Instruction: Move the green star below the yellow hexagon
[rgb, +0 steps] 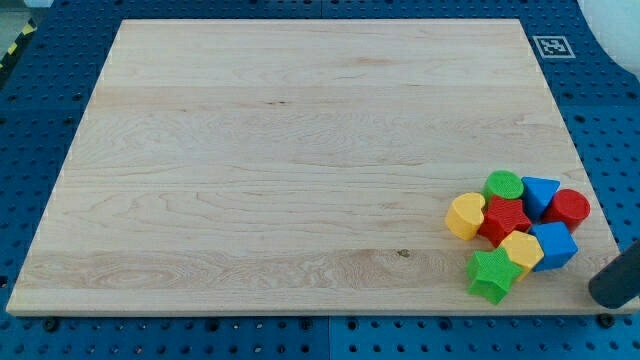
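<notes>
The green star (491, 275) lies near the board's bottom right, at the lower left of a tight cluster of blocks. It touches the yellow hexagon (521, 250), which sits just up and to its right. My tip (604, 294) is at the view's far right, near the board's right edge. It stands apart from the blocks, to the right of and slightly below the blue cube (553, 245), and well to the right of the green star. Only the lower part of the dark rod shows.
The cluster also holds a second yellow block (465, 215) at the left, a red star (503, 220), a green cylinder (504, 186), a blue triangle (540, 192) and a red cylinder (570, 208). The wooden board (280, 160) lies on a blue perforated table.
</notes>
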